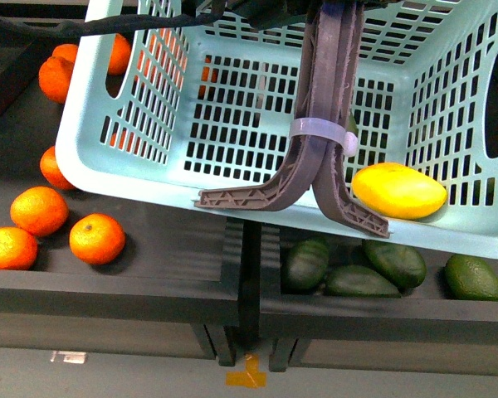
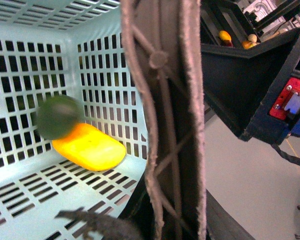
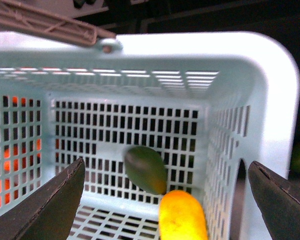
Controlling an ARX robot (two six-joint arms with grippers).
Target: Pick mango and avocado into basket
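Seeing two black trays (image 1: 149,286) side by side across the bottom of the front view, with oranges (image 1: 97,238) in the left one and loose avocados (image 1: 398,264) in the right one. Below them, grey floor (image 1: 108,373) and a scrap of yellow tape (image 1: 246,380). Then spotting the light teal basket (image 1: 108,157) hanging tilted over both trays, filling the upper middle and right. Lattice walls, grey-brown handles (image 1: 328,99) pulled up together and cinched with a white zip tie (image 1: 319,130). Found the mango (image 1: 398,191) inside, down in the basket's lower right corner: smooth, all yellow with a slight orange tint, elongated oval. Lying with the long axis roughly left-right in frame, tipped slightly down toward the right. Also caught one dark green avocado (image 3: 145,169) inside the basket just beside the mango, blurry in the left wrist view; can't say if touching. Right gripper (image 3: 166,164) spread wide, holding nothing, aimed into the basket's open top. Can't make out the left gripper past the handles, so no telling whether clamped.
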